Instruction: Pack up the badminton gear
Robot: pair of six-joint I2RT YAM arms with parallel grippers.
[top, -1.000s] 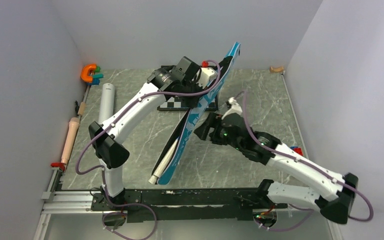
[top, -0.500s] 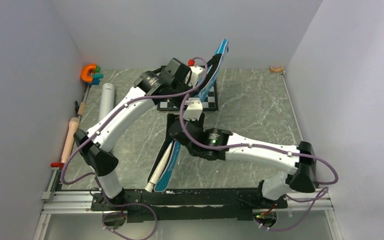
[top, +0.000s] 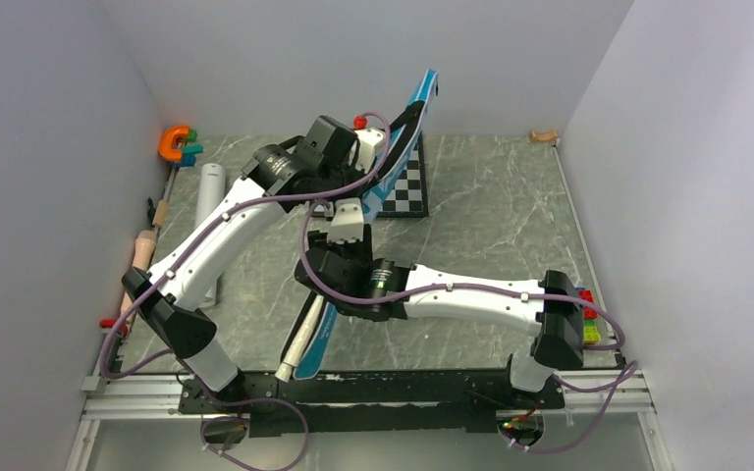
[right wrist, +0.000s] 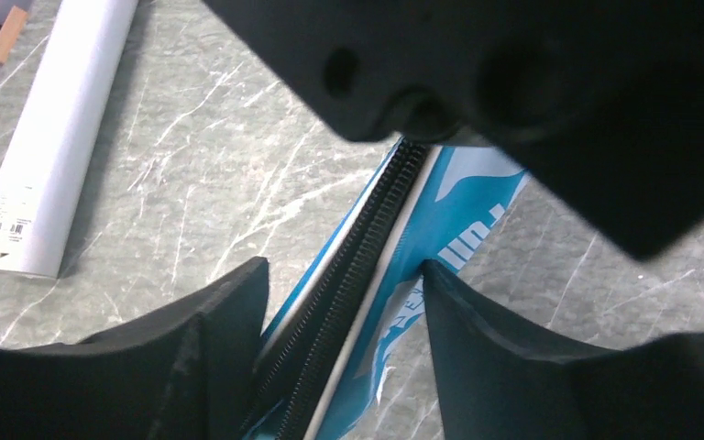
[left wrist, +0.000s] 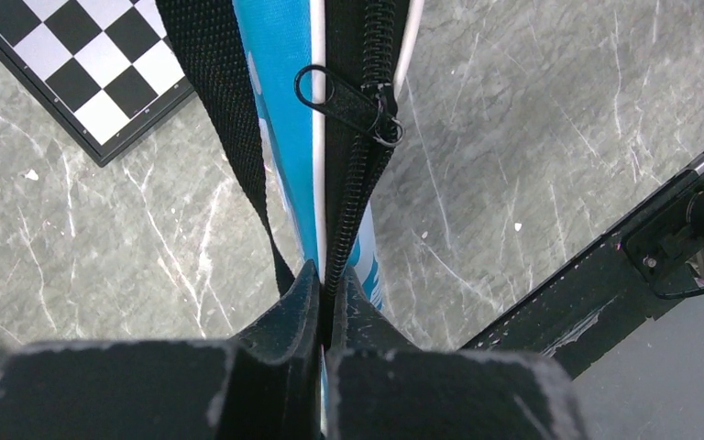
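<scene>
The blue SPORT bag [top: 400, 137] stands on edge, slanting from the back wall down to the near rail. A white racket handle [top: 293, 355] sticks out of its low end. My left gripper [top: 378, 167] is shut on the bag's zipper edge [left wrist: 359, 197], just below the zipper pull [left wrist: 348, 99]; the black strap [left wrist: 215, 110] hangs beside it. My right gripper [right wrist: 344, 307] is open, its fingers [right wrist: 206, 344] on either side of the bag's zipper edge [right wrist: 367, 247], lower down the bag [top: 326, 294]. The white tube [top: 207, 201] lies at the left. No shuttlecocks show.
The chessboard [top: 407, 186] lies behind the bag. The rolling pin [top: 135, 270] and an orange clamp [top: 174, 143] sit along the left wall. Coloured blocks [top: 587, 316] lie near the right arm's base. A small wooden piece [top: 543, 135] is at the back right.
My right arm has swung left across the table, and its open gripper now straddles the bag's lower half. My left gripper has carried the bag's top a little leftwards.
</scene>
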